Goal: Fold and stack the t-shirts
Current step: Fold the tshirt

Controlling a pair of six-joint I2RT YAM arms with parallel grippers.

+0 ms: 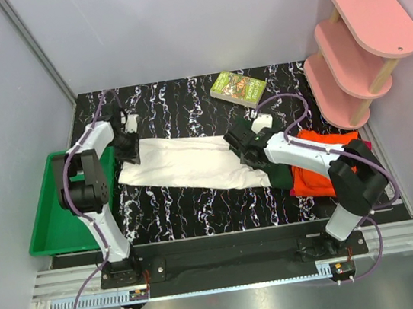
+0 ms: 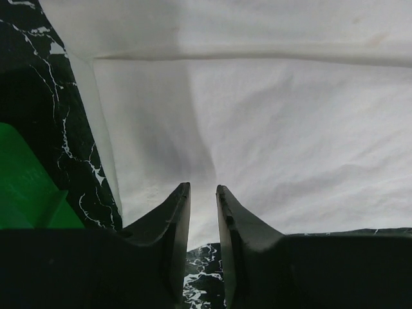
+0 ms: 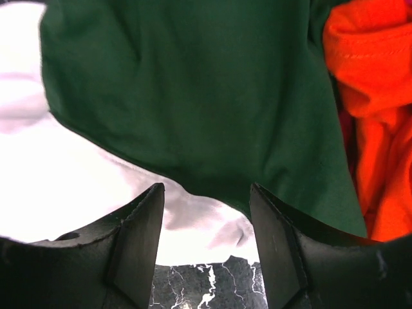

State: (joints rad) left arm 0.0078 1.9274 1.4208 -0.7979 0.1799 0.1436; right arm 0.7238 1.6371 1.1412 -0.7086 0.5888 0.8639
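The cream-white t-shirt (image 1: 185,167) lies folded into a long strip across the middle of the table, print hidden. A separate dark green cloth (image 3: 193,96) shows at the right end. My left gripper (image 1: 126,155) hovers at the strip's left end. In the left wrist view the left gripper (image 2: 203,188) is open by a narrow gap, with only table between its fingers and white cloth (image 2: 257,116) just past the tips. My right gripper (image 1: 244,148) is over the right end; in its wrist view the right gripper (image 3: 206,187) stands wide open and empty above the cloth edge. The orange t-shirt (image 1: 323,160) lies at the right.
A green tray (image 1: 49,211) sits off the table's left edge. A small green book (image 1: 238,88) lies at the back. A pink tiered shelf (image 1: 360,41) stands at the back right. A dark red cloth edge (image 3: 346,138) shows beside the orange shirt.
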